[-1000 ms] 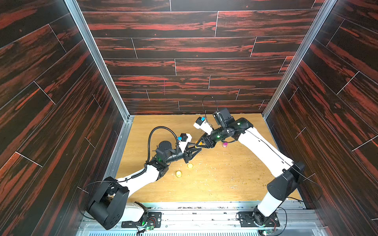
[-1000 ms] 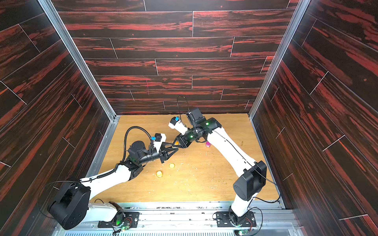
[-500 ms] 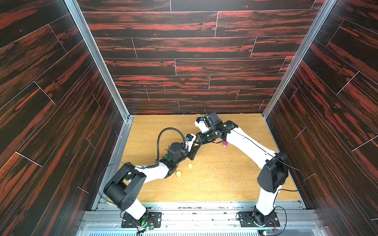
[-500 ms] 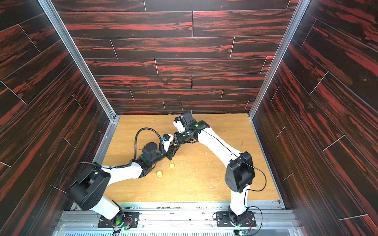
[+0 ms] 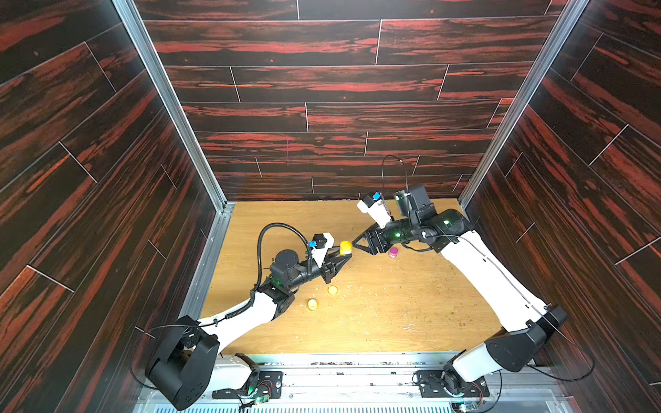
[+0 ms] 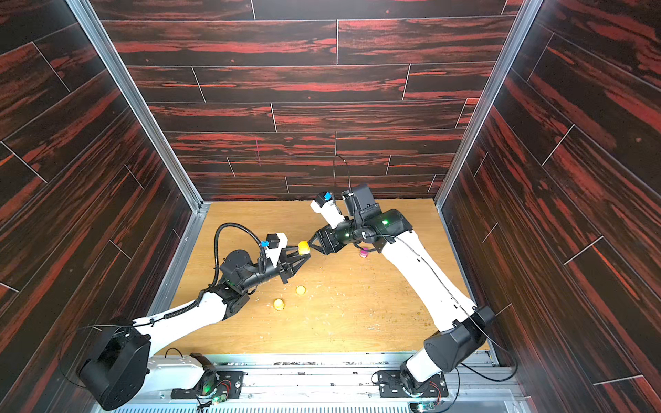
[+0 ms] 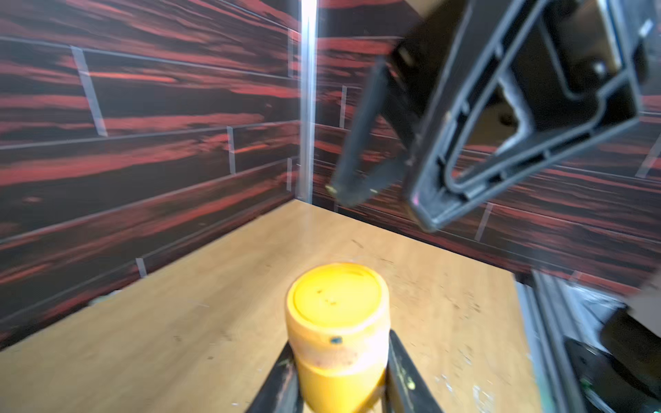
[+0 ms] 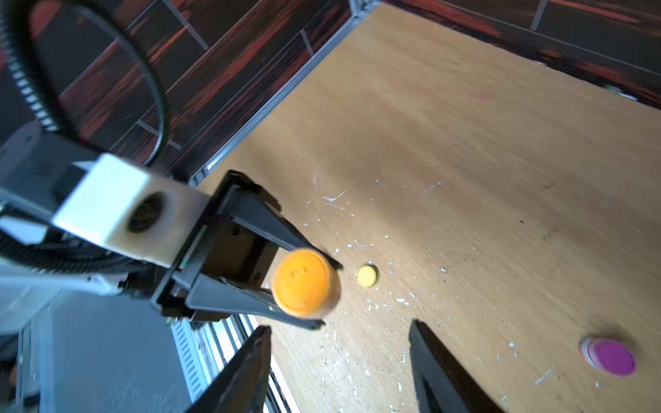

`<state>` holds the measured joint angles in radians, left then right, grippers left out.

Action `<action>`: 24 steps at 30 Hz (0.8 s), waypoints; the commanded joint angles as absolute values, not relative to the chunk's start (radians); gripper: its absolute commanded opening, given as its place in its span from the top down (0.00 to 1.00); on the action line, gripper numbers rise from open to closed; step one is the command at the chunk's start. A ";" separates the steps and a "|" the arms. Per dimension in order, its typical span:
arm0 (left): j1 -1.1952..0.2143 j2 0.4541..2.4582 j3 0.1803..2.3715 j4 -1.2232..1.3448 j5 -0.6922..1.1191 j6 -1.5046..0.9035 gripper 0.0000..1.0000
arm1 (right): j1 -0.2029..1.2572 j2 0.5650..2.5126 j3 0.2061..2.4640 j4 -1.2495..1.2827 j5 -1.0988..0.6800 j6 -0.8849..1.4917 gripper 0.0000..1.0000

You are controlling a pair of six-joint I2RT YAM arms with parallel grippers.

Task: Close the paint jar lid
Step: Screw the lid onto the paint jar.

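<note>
The left end effector (image 7: 339, 361) holds the yellow jar (image 7: 341, 388) up, lid (image 7: 336, 300) pointing at the right end effector (image 8: 339, 330), which is open and empty, probably so it can twist.

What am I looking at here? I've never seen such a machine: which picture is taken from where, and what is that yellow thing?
These are two robot arms, the left arm and the right arm, mounted at the edge of a wooden table. Two pictures look down from overhead, nearly alike; two come from cameras on the arms' wrists. Each arm ends in a two-fingered gripper. The left gripper is shut on a yellow paint jar with its lid on top. The right gripper is open, near it but not touching. On the table lie two small yellow pieces and a small purple pot.
</note>
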<state>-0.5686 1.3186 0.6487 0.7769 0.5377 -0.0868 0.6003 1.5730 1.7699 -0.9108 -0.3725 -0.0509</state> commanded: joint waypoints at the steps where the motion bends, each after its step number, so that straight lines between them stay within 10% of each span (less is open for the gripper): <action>1: -0.569 1.324 0.671 0.721 0.619 -0.092 0.83 | 0.604 1.651 1.816 -0.996 -0.472 -0.160 0.35; 24: -0.569 1.350 0.706 0.710 0.624 -0.092 0.83 | 0.629 1.689 1.734 -0.938 -0.476 -0.151 0.52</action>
